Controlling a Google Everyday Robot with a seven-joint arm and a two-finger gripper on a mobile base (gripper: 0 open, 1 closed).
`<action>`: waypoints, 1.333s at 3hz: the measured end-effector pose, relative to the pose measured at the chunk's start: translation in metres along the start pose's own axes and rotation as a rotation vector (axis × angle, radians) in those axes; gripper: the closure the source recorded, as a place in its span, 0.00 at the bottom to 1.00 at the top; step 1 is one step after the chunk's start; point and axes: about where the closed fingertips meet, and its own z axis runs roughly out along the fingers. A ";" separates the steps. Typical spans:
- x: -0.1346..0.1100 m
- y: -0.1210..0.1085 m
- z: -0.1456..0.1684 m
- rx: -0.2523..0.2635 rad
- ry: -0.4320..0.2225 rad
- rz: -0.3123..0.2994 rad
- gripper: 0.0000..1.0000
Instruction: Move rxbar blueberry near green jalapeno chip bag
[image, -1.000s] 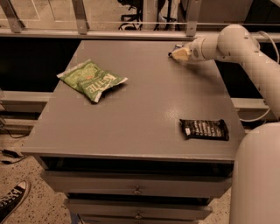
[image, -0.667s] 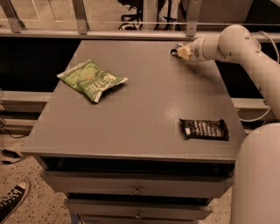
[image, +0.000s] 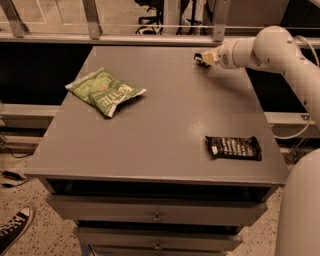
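Observation:
The green jalapeno chip bag (image: 105, 91) lies crinkled on the left side of the grey table (image: 160, 120), with white lettering facing up. My gripper (image: 203, 58) is at the table's far right, low over the surface, at the end of the white arm (image: 260, 50). A small dark thing (image: 198, 56) shows at the gripper's tip. It may be the rxbar blueberry, but I cannot tell. The gripper is far from the chip bag, across the width of the table.
A longer black wrapped bar with white text (image: 234, 147) lies near the table's front right corner. Drawers (image: 157, 217) sit under the table. A railing (image: 150, 37) runs behind it. A shoe (image: 12, 232) shows on the floor at the lower left.
The gripper has shifted slightly up and right at the far right of the table. A dark thing now shows at its tip. The chip bag and black bar have not moved.

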 end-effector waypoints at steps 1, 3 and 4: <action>-0.014 0.021 -0.001 -0.060 -0.025 -0.017 1.00; -0.034 0.106 -0.001 -0.330 -0.056 -0.006 1.00; -0.030 0.155 -0.020 -0.486 -0.042 0.022 1.00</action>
